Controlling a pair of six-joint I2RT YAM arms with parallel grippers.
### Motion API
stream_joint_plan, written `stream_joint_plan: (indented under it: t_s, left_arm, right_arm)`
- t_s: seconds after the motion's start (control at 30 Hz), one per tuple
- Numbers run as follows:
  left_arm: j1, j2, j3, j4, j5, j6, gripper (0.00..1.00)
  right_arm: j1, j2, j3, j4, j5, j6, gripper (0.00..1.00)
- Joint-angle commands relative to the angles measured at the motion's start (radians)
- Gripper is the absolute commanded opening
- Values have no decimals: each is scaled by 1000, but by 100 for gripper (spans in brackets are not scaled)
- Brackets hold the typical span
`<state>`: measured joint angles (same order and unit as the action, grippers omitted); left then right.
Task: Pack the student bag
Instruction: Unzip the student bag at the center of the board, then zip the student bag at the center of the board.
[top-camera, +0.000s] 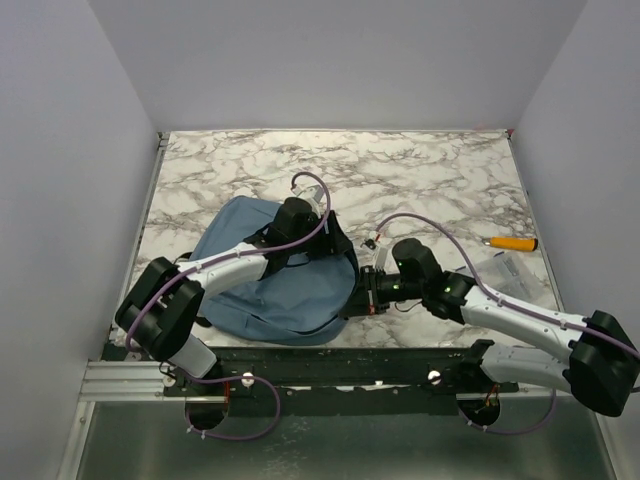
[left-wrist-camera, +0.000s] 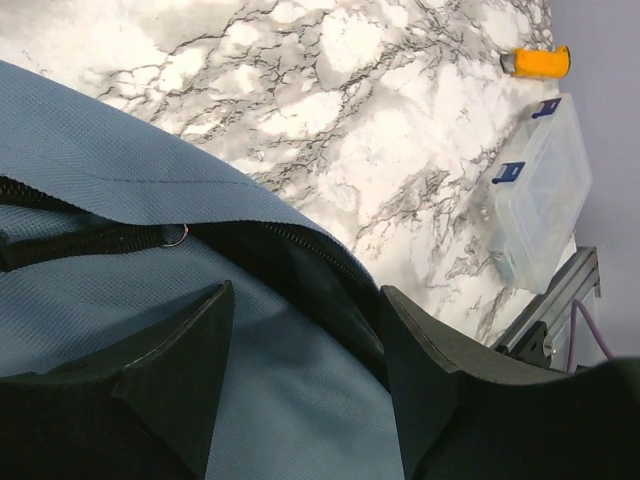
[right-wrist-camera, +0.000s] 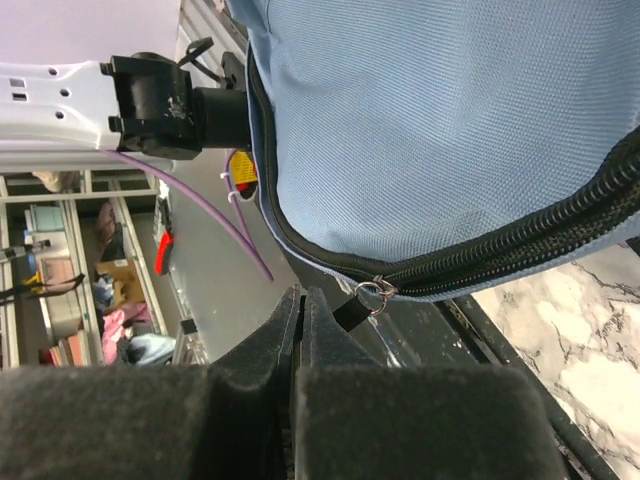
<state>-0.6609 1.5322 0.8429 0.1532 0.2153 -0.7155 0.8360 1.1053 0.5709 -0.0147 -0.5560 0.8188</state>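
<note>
Top view: the student bag (top-camera: 265, 300) is lying on the marbled surface (top-camera: 430, 170) close to the arm bases, with the left gripper (top-camera: 315, 235) reaching over its far side and the right gripper (top-camera: 358, 292) meeting its right edge. Left wrist view: the fingers (left-wrist-camera: 185, 345) are standing spread, straddling blue fabric just below the partly open zipper (left-wrist-camera: 300, 242); whether they are bearing on the cloth cannot be told. A clear box (left-wrist-camera: 545, 190) and an orange object (left-wrist-camera: 537, 62) are lying well apart from the bag. Right wrist view: the fingertips are pressing together beside the black pull tab (right-wrist-camera: 350, 312) hanging from its ring (right-wrist-camera: 372, 292); a true pinch cannot be confirmed. Likely faults are the thin tab slipping free and the unanchored soft bag dragging or bunching into the zipper teeth.
</note>
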Motion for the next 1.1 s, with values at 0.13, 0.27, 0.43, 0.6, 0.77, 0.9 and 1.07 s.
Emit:
stream_joint_plan:
  t_s: [0.13,0.27,0.43,0.6,0.77,0.9,1.07]
  left_arm:
    - [12,-173,-31,36,88,69,67]
    - [12,-303,-77,37,156,67,67]
    - [3,-376,-100,37,263,95,51]
    - [-41,-335,-81,39,350,81,43]
    - [-99,-184,-27,39,378,47,41]
    - [-121,-25,28,51,477,19,37]
    - [-122,-28,13,-55,358,69,30]
  right_arm:
    - [-9,-96,71,-49,38,-21,0]
    - [-9,-161,82,-182,236,-74,1]
    - [-9,-264,4,-163,303,-43,1]
    - [-9,-342,-71,-148,350,12,1]
    - [-9,-352,-72,-184,347,22,1]
    - [-9,-364,-47,-248,410,20,1]
    - [-9,-371,-10,-331,481,21,1]
